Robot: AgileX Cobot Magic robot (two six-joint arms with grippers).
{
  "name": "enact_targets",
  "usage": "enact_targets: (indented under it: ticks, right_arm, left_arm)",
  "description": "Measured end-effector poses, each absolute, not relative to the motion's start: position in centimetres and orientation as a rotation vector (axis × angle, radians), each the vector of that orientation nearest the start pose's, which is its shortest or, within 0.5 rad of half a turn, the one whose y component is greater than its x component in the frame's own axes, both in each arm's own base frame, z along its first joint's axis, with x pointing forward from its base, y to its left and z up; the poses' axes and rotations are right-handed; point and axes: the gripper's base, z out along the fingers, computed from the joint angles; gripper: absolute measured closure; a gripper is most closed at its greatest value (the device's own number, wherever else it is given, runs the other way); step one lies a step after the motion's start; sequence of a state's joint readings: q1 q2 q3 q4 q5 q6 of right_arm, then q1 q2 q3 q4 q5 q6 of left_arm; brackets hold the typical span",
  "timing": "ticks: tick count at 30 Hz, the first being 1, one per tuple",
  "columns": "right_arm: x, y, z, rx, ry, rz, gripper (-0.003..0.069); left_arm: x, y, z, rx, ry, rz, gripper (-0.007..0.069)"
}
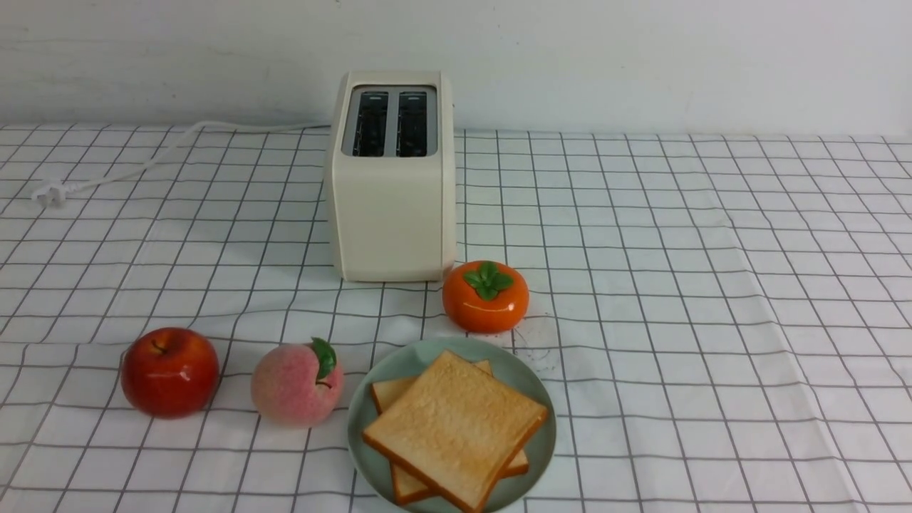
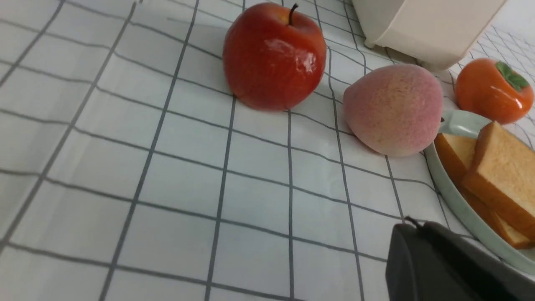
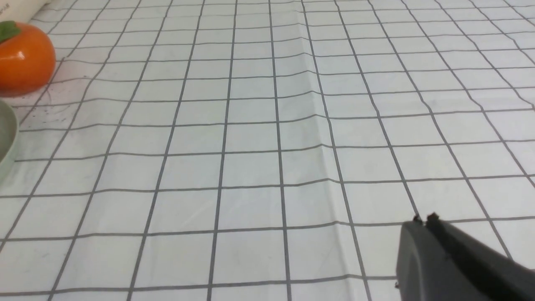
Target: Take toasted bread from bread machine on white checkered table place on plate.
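Both slices of toasted bread (image 1: 456,427) lie stacked flat on the plate (image 1: 420,360), the upper one turned a little askew over the lower, and the slots of the bread machine (image 1: 390,178) behind the plate look empty. To my eye the job is done; nothing is left to lift. The left gripper (image 2: 411,228) hangs clenched and empty just beside the plate's rim, on its peach side, so it is the nearer arm. The right gripper (image 3: 424,221) is pressed closed too, empty, over bare cloth well apart from the plate on its other side. Around the plate the white checkered table (image 1: 712,285) is creased but flat, with a peach (image 1: 297,385), an apple (image 1: 169,370) and a persimmon (image 1: 486,296) close by.
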State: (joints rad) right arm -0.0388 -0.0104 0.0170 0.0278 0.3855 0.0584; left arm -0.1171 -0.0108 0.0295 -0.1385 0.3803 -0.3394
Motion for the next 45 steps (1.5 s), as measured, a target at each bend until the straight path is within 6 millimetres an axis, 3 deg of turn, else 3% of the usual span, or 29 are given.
enact_targets:
  ticks: [45]
  right_arm:
    - [5.21,-0.12,17.33,0.106,1.874,0.038,0.0617]
  left_arm:
    - [5.16,-1.06,17.0,-0.347,1.875,-0.481,0.0636]
